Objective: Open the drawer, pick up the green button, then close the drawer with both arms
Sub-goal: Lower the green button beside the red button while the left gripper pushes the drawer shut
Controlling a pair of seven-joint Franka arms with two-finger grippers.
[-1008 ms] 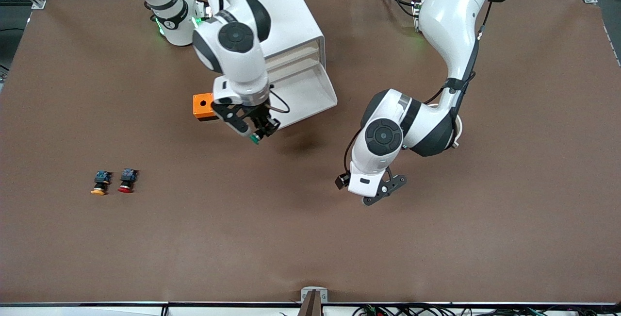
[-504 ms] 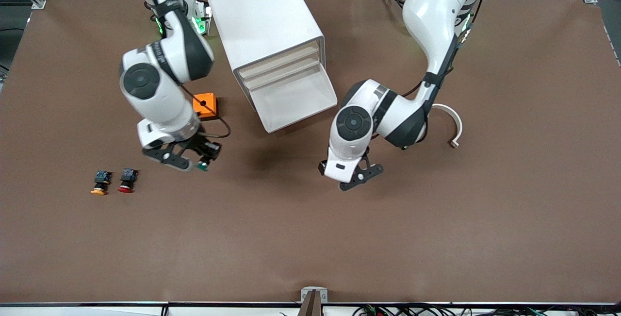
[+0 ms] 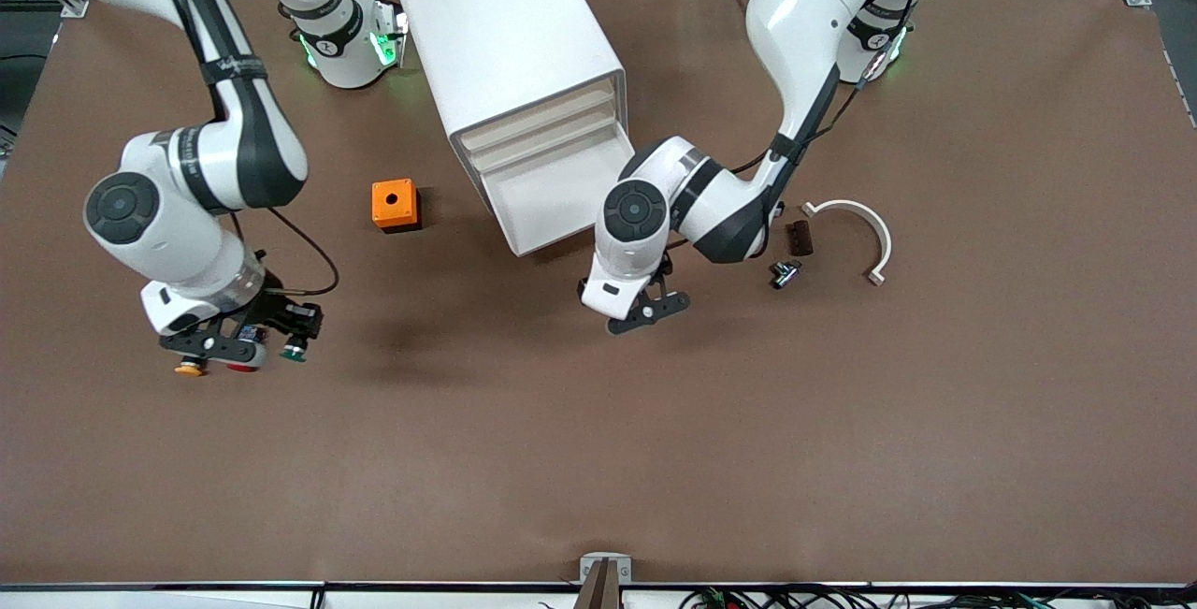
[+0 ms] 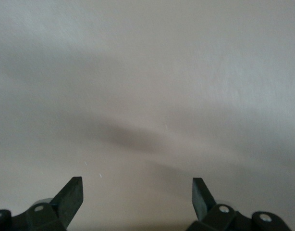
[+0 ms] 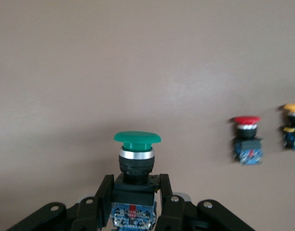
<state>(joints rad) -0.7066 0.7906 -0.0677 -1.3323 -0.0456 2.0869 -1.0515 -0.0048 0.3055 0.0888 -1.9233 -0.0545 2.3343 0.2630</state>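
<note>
While the right gripper (image 5: pixel 135 202) hangs over the table (image 3: pixel 598 459) at the right arm's end, its two black fingers (image 5: pixel 102 195) are clenched on the black-and-blue body of the green-capped button (image 5: pixel 137 156), whose round cap points away from the wrist. Seen from the front, that button (image 3: pixel 295 353) is in the air just beside the red-capped button (image 3: pixel 245 364) and the yellow-capped button (image 3: pixel 190 368), which lie side by side on the brown surface, partly covered by the right gripper (image 3: pixel 271 342); in the right wrist view the red one (image 5: pixel 247 139) and the yellow one (image 5: pixel 292 126) appear farther off. An orange box with a hole (image 3: pixel 394 204) sits between these and the white cabinet (image 3: pixel 510 57). The cabinet's lowest drawer (image 3: pixel 570 193) is pulled out, its tray bare. The left gripper (image 3: pixel 645 310) hovers over the table just in front of that open drawer, nearer the front camera, its jaws spread wide with nothing between them; its fingertips (image 4: pixel 73 192) frame only plain table. Toward the left arm's end lie a small dark brown block (image 3: pixel 800 237), a small metal piece (image 3: pixel 784 272) and a curved white half-ring (image 3: pixel 860 230).
</note>
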